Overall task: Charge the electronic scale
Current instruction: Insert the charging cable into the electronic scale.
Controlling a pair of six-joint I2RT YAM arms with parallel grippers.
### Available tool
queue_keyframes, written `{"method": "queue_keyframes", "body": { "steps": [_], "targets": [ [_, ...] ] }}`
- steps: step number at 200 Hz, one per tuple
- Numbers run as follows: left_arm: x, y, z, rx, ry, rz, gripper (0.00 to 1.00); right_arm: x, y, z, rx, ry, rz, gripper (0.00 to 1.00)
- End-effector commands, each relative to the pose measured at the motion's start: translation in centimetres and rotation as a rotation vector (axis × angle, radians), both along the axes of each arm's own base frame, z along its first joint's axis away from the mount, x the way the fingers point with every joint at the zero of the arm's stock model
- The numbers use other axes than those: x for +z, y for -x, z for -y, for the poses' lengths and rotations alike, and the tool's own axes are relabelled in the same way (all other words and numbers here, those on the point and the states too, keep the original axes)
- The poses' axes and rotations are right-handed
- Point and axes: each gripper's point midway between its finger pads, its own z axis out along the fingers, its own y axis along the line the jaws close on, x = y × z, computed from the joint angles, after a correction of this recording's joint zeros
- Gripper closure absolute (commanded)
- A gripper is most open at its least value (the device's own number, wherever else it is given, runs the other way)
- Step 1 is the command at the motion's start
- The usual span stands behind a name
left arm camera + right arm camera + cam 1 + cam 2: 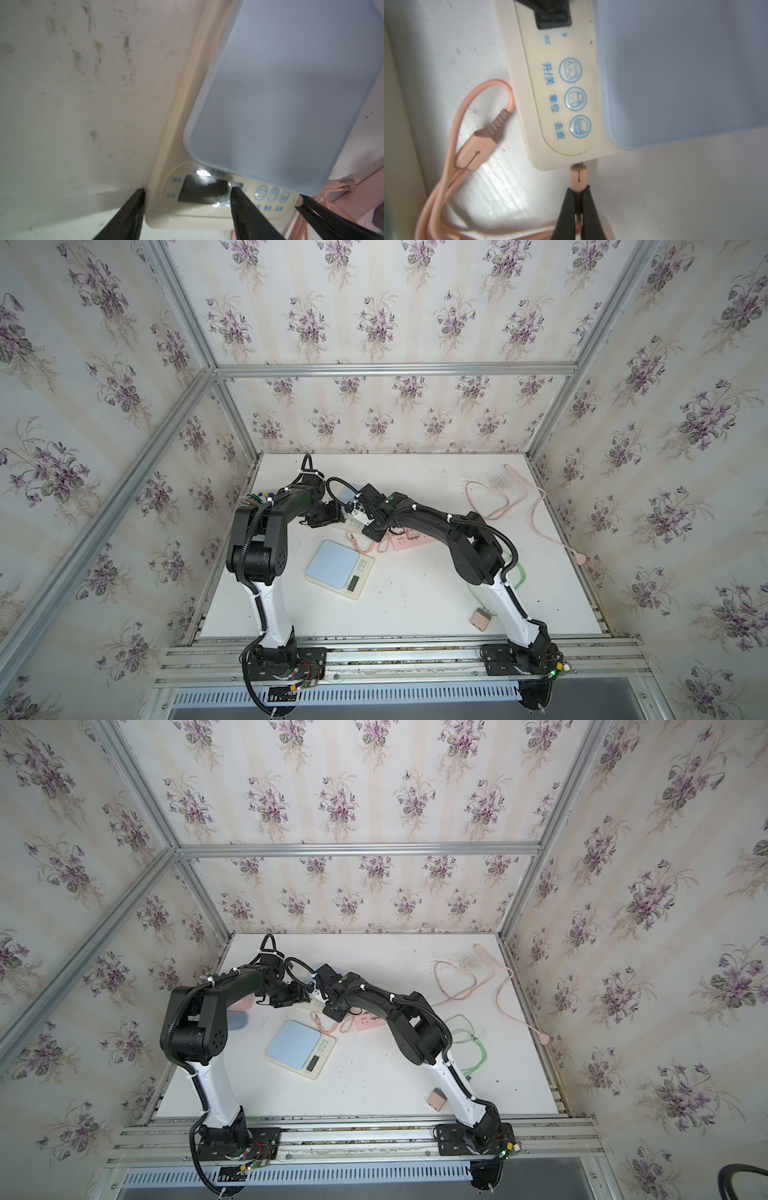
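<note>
Our right hand [578,192] pinches the pink plug [578,176] at the scale [560,93] edge. Our left hand [187,199] sits spread wide over its display [199,192].

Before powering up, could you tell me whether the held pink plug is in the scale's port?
Partly in: the pink plug touches the scale at its edge, metal tip showing.

Purple-floral wallpaper walls [374,323], aluminium frame rails [395,369], scuffed white tabletop [415,605], soft light.
</note>
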Motion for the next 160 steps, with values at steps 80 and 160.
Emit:
{"method": "queue_keyframes", "body": {
  "steps": [80, 160],
  "targets": [
    [-1.7, 4.6, 3.4, -0.095, 0.095, -0.151, 0.35, 4.7, -1.1, -5.4, 0.122, -0.201, 0.072, 1.0],
    [-1.9, 6.0, 5.3, -0.15, 0.114, -0.172, 0.39, 4.0, -1.3, -6.1, 0.15, -0.203, 0.07, 1.0]
  ]
}}
